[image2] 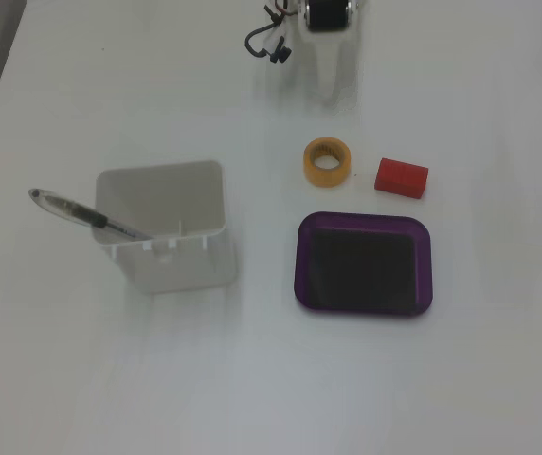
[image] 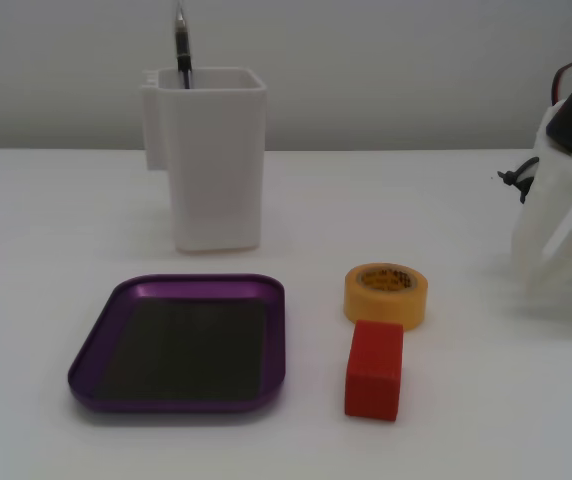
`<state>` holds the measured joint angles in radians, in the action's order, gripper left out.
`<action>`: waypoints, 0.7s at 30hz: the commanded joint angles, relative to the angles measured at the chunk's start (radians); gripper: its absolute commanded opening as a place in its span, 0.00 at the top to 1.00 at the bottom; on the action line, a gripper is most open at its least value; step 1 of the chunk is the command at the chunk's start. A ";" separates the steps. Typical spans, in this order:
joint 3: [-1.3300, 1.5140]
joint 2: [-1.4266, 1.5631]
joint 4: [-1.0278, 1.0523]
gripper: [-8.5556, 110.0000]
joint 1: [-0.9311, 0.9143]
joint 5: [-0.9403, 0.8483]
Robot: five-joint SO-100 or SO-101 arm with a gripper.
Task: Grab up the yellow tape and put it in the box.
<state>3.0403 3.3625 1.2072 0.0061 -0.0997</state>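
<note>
A: Where is the first fixed view placed?
B: Low, near table level, facing the back wall across the table (image: 46, 200). It sits close to the box (image: 181, 345) and the yellow tape (image: 386, 293).
A: And the other fixed view?
B: High above, looking down, farther off.
A: Shared coverage?
B: Both show the box (image2: 364, 263), yellow tape (image2: 328, 161), red block (image2: 402, 177) and white container (image2: 167, 232).
</note>
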 commanded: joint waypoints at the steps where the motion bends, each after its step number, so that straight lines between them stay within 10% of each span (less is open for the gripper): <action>1: -0.094 0.057 -0.236 0.93 0.002 0.006; 21: -0.374 -0.304 -0.060 0.86 -0.003 -0.307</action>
<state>2.7566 3.2091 1.1428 0.0061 -0.3896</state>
